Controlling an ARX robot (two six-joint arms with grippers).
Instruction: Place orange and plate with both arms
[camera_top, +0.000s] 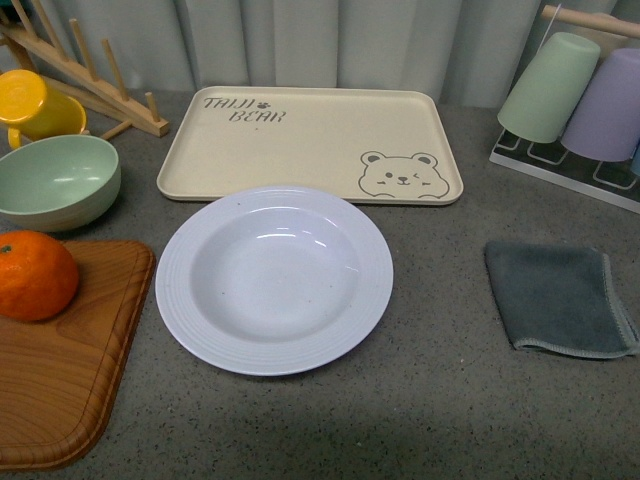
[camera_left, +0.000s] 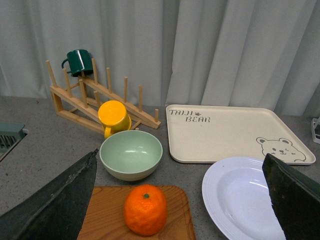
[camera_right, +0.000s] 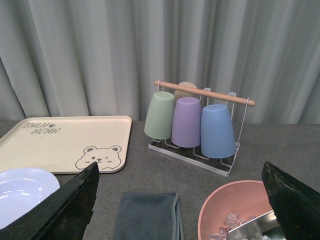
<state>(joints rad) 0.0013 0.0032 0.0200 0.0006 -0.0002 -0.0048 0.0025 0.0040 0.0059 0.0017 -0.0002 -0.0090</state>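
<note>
Left gripper (camera_left: 180, 155) and right gripper (camera_right: 180, 165) gape wide. Orange (camera_top: 35, 275) sits on a board (camera_top: 60, 390) beside the plate (camera_top: 180, 300), tray (camera_top: 300, 140) just behind.

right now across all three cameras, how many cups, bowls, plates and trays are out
cups: 6 (yellow plastic cup, dark green mug, pale green tumbler, purple tumbler, blue tumbler, beige cup partly hidden behind them)
bowls: 2 (mint-green round bowl, pink round bowl)
plates: 1 (lavender-white deep round plate)
trays: 1 (beige rectangular bear tray)
total: 10
</note>
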